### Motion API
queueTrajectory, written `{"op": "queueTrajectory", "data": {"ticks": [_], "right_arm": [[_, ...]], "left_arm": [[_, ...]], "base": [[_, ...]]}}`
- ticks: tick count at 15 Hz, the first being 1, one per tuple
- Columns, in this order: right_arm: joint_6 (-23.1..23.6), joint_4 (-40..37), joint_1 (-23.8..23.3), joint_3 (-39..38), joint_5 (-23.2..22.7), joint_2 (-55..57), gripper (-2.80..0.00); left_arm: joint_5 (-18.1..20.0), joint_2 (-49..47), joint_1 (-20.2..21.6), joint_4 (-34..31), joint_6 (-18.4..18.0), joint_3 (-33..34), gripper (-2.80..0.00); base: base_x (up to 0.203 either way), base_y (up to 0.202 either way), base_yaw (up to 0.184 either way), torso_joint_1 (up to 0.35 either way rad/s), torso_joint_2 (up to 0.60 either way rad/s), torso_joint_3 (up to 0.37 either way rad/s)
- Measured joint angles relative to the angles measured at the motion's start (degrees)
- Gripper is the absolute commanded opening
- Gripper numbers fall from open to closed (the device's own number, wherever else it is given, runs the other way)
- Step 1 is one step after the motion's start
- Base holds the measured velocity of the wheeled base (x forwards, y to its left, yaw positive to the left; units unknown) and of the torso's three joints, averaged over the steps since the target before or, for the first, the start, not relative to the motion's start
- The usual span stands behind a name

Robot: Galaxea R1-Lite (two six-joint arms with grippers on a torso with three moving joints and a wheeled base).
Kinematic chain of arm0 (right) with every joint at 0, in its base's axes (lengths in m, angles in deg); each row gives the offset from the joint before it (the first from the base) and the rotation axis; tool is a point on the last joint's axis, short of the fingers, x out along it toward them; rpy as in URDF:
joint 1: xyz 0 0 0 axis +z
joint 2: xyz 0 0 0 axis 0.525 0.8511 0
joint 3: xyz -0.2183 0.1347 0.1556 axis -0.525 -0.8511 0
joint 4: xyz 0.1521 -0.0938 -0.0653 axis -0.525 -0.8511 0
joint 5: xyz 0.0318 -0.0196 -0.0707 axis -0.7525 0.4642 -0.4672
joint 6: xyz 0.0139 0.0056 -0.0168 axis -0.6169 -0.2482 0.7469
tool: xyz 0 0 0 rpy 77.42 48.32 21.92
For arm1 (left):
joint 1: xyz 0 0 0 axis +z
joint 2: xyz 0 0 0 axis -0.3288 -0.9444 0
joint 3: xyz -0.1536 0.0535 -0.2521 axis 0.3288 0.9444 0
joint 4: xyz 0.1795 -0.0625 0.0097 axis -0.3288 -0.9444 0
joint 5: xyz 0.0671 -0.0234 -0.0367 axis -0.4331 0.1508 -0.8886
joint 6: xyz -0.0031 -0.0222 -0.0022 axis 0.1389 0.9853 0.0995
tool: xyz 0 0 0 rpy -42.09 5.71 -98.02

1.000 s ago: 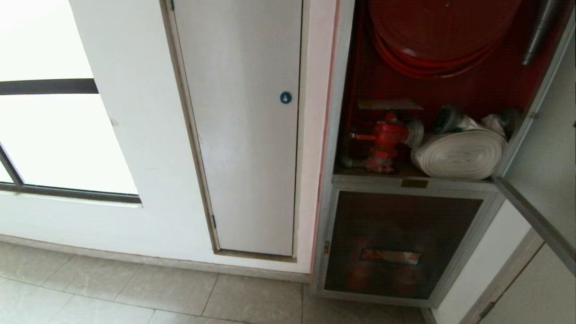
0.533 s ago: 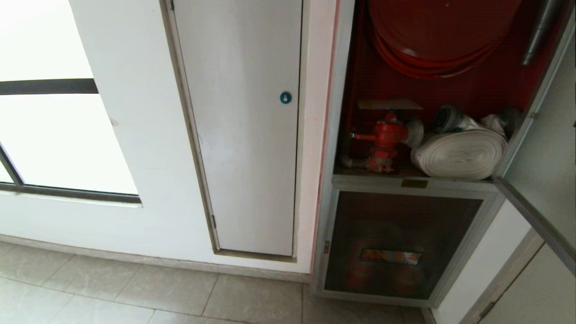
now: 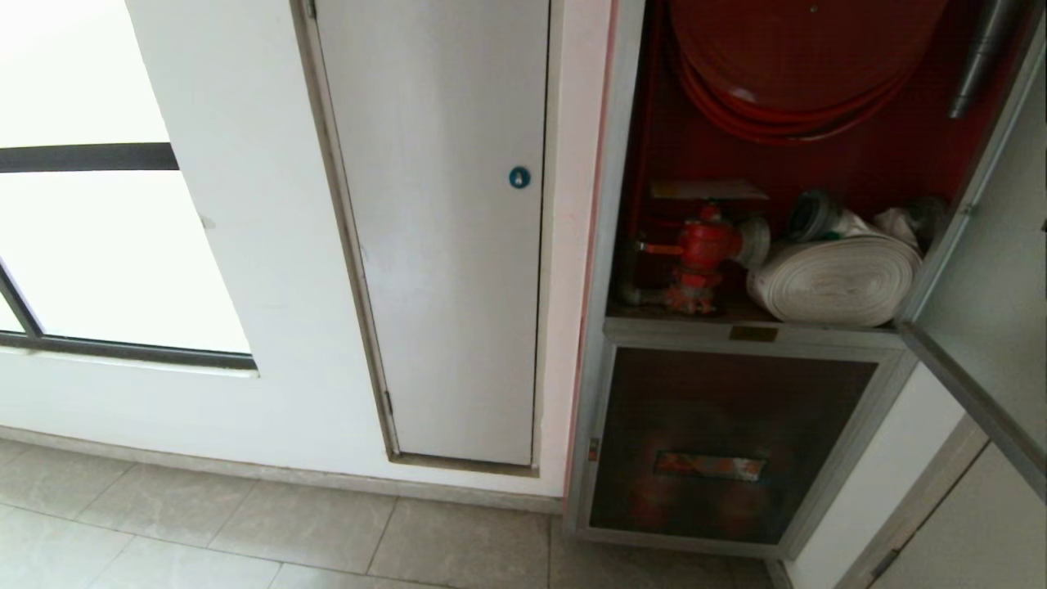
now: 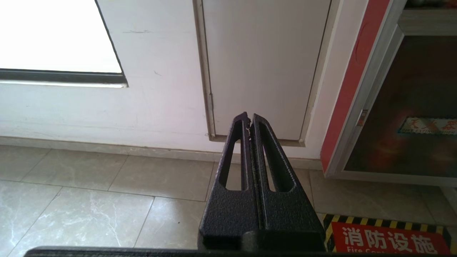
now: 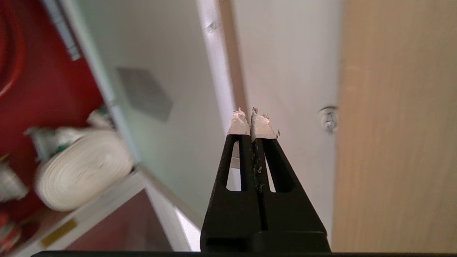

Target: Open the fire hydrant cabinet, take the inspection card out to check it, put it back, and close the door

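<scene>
Right hand (image 5: 251,121) clenched on nothing, taped fingertips pressed together, raised in front of the swung-open door (image 5: 167,117); pointed at the strip of pale wall between that door's frame edge and a wood-grain panel (image 5: 396,125) at 3 o'clock; probably drawn together like this to slip past the door's edge without snagging. Door hanging wide at about 9 to 10 o'clock from the fingertips, a grey hexagonal patch (image 5: 144,93) showing through its pane; left open, by the look of it, so the inside stays reachable. Beyond it, the fire hydrant cabinet (image 3: 818,164) exposed: red hose coil (image 3: 793,74) at 12 o'clock inside, red valve (image 3: 699,254) at 7 o'clock, white rolled hose (image 3: 834,278) lying on the shelf at 5 o'clock, just beside the valve. Inspection card visible in the head view, lying flat on top of the red valve. Left hand (image 4: 249,119) clenched and empty too, parked low over the floor tiles (image 4: 89,200), aimed at the foot of the plain white door (image 4: 264,64) with the round blue lock (image 3: 519,177); apparently idle, kept clear of the work. Next likely step, judging by the open door: taking out the card.
</scene>
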Motion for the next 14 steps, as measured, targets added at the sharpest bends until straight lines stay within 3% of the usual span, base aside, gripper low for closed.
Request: {"op": "queueTrajectory", "data": {"ticks": [10,14], "right_arm": [[-0.12,0.08,-1.65,5.76,2.62,4.15,-2.8],[-0.12,-0.04,-6.63,7.65,2.62,5.21,-2.8]], "left_arm": [[-0.02,0.0,-0.02,0.05,-0.02,0.0,-2.8],[-0.02,0.0,0.0,0.0,-0.02,0.0,-2.8]], "base": [[0.0,0.0,0.0,0.0,0.0,0.0],[0.0,0.0,0.0,0.0,0.0,0.0]]}}
